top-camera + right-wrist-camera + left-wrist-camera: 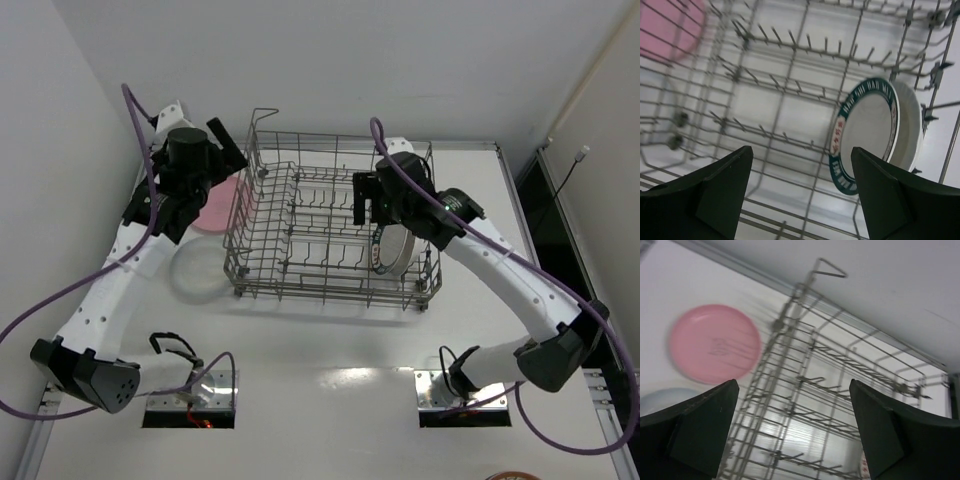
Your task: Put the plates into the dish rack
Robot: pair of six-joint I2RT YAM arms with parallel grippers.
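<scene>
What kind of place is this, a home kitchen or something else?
Probably a robotics lab bench, not a kitchen: two white robot arms are bolted to a plain white table, purple cables hang loose, and the large grey wire dish rack stands on it.

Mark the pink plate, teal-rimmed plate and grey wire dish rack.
Round pink plate [715, 342], left wrist view, centre.
Teal-rimmed white plate [867, 132], right wrist view, face.
Grey wire dish rack [330, 285], top view, near wall.
</scene>
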